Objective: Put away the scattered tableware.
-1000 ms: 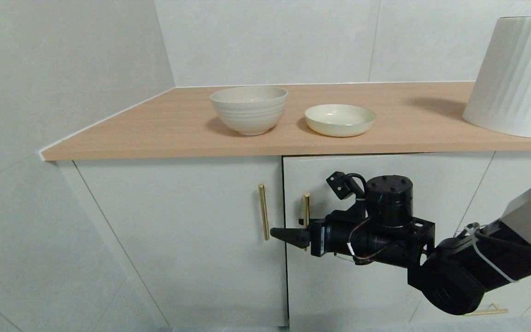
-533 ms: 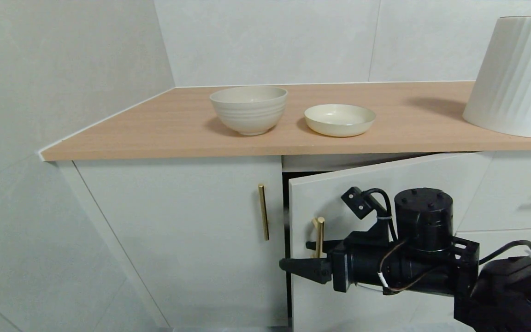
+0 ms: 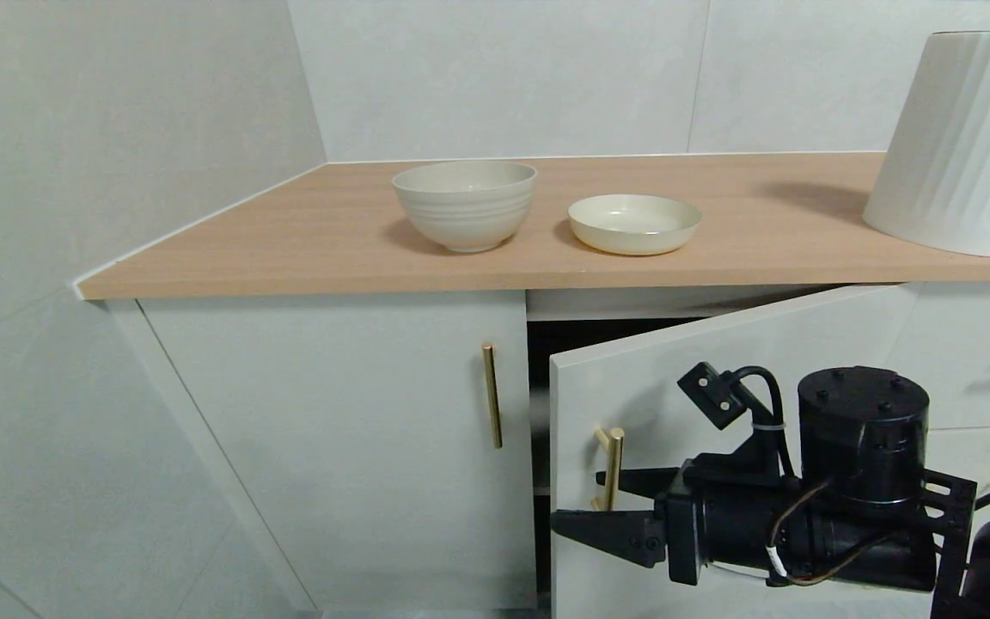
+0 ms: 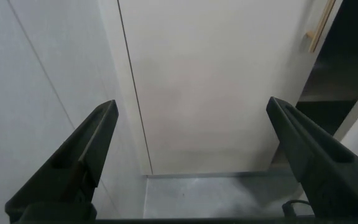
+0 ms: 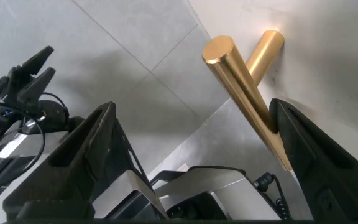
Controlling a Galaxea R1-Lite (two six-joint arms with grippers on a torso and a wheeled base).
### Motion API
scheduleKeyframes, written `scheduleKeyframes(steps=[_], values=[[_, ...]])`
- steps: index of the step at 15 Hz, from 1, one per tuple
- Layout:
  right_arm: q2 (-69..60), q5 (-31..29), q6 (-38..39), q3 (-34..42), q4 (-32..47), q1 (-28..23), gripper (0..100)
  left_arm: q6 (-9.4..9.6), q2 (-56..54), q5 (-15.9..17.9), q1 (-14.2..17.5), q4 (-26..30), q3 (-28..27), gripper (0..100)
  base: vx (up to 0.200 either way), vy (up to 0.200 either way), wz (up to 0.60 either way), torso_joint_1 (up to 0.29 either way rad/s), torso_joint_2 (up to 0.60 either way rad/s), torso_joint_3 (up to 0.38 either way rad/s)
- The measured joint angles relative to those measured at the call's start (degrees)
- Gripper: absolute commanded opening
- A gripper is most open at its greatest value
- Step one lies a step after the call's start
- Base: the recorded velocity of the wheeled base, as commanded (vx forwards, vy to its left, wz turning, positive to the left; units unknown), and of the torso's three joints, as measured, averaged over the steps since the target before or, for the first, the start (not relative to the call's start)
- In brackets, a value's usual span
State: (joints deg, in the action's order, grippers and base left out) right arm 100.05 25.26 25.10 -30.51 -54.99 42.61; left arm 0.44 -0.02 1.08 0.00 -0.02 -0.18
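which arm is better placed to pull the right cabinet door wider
Right. The right gripper straddles the gold handle of the ajar door; the left gripper hangs open, low by the closed door.

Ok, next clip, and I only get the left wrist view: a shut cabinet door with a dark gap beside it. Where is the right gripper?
Observer: The right gripper is at the brass handle of the right cabinet door, straddling the bar with its jaws open.
Operator: Is that door open?
Observer: Ajar. Its handle side stands out from the cabinet front.
Operator: And the tableware?
Observer: A deep bowl and a shallow dish sit side by side on the countertop, not touching.
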Motion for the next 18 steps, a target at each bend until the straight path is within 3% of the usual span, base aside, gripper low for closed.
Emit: scheduleKeyframes(steps=[2, 4, 8, 11, 14, 18], values=[[-0.35, -0.06, 0.02, 0.15, 0.06, 0.06, 100, 0.18, 0.02, 0.80, 0.00, -0.62, -1.05, 100, 0.000, 0.000, 0.00, 0.000, 0.00, 0.000], [-0.52, -0.13, 0.02, 0.20, 0.12, 0.26, 100, 0.22, 0.46, 5.36, -0.13, 1.28, -6.46, 100, 0.000, 0.000, 0.00, 0.000, 0.00, 0.000], [-0.62, -0.24, 0.02, -0.11, 0.12, 0.78, 100, 0.16, 9.89, 19.54, -1.15, 7.39, -17.87, 100, 0.000, 0.000, 0.00, 0.000, 0.00, 0.000], [-0.63, -0.22, 0.00, -0.18, 0.06, 1.33, 100, 0.07, 28.42, 31.87, -2.00, 6.27, -23.77, 100, 0.000, 0.000, 0.00, 0.000, 0.00, 0.000], [-0.68, -0.38, 1.00, 0.11, -0.02, 2.51, 100, -1.61, 49.88, 41.28, -5.84, -1.39, -28.37, 100, 0.000, 0.000, 0.00, 0.000, 0.00, 0.000], [-1.10, -0.46, 1.89, 0.34, 0.11, 3.58, 100, -6.53, 77.14, 46.84, -14.93, -23.02, -30.55, 100, 0.000, 0.000, 0.00, 0.000, 0.00, 0.000]])
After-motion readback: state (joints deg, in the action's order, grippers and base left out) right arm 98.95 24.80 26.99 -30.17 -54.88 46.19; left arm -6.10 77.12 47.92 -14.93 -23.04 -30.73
